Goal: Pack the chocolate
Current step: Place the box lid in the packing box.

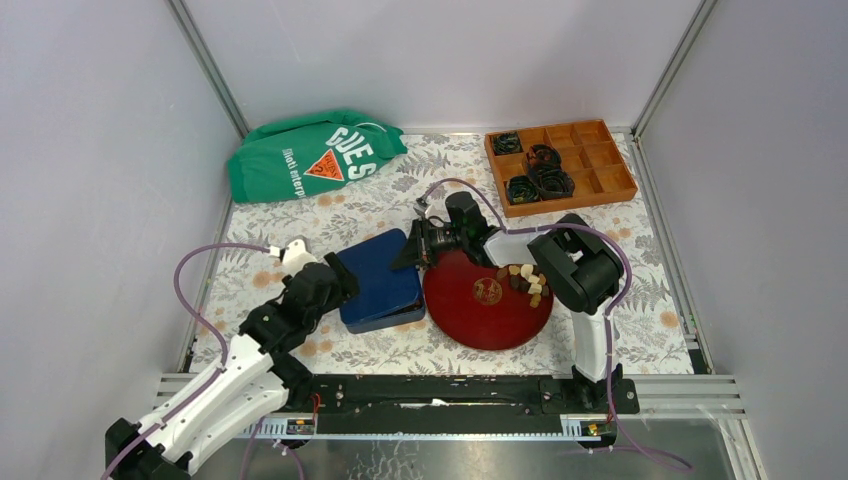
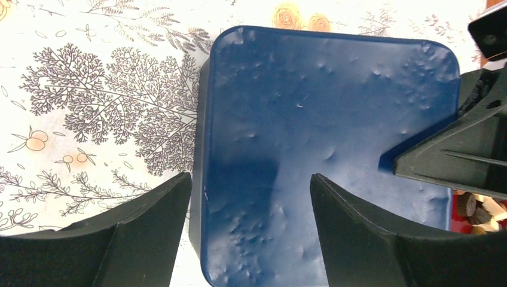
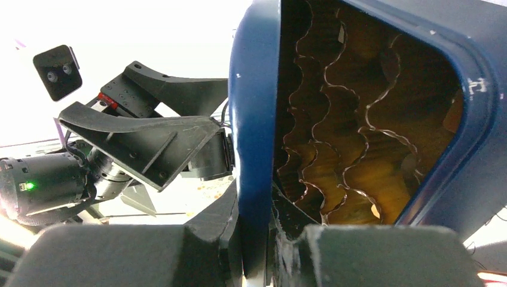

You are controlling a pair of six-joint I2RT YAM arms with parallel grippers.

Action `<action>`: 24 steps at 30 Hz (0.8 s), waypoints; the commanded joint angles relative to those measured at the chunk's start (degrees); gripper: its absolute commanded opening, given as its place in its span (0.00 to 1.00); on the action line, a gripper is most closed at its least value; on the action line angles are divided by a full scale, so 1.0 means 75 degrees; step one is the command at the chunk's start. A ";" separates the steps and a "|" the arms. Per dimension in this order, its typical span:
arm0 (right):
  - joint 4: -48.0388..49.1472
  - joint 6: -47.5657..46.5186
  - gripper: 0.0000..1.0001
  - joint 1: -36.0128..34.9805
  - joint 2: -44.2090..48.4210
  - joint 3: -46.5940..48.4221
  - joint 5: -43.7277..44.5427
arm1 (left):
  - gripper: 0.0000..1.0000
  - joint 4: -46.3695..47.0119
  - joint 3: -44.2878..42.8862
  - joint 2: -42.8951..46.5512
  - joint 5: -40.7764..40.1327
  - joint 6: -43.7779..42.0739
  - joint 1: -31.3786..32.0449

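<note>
Top external, brown/cream choc bits (image 1: 524,280), R gripper (image 3: 258,245) clamps blue box (image 1: 377,277), L gripper (image 2: 251,182) open.

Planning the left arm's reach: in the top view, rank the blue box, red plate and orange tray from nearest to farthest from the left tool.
1. The blue box, right at the tips of the left tool.
2. The red plate, just right of the box.
3. The orange tray, in the far back-right corner.
</note>
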State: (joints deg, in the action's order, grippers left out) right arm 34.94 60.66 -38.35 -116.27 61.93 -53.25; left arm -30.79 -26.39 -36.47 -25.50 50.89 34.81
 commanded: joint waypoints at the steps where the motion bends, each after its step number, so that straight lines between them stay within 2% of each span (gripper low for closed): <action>1: -0.0161 -0.0402 0.11 0.0106 0.0096 0.0121 -0.0144 | 0.79 0.0549 0.0147 -0.0180 -0.0014 0.0188 -0.0049; 7: -0.0422 -0.0651 0.13 0.0126 0.0018 0.0133 -0.0154 | 0.79 0.0715 0.0247 -0.0421 0.0162 0.0269 -0.0076; 14: -0.0601 -0.0812 0.17 0.0189 0.0009 0.0158 -0.0142 | 0.72 0.0823 0.0343 -0.0694 0.0384 0.0382 -0.0170; 22: -0.1301 -0.1388 0.22 0.0235 0.0022 0.0358 -0.0070 | 0.69 0.0772 0.0309 -0.1011 0.0458 0.0449 -0.0198; 23: -0.1457 -0.1504 0.28 0.0239 0.0035 0.0398 -0.0061 | 0.68 0.0766 0.0304 -0.1047 0.0461 0.0455 -0.0199; 24: -0.1569 -0.1583 0.29 0.0244 0.0053 0.0423 -0.0041 | 0.68 0.0765 0.0294 -0.1076 0.0468 0.0453 -0.0211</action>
State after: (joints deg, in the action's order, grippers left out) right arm 26.72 53.19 -37.36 -116.29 62.11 -53.21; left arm -27.42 -24.40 -43.86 -21.93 53.36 33.89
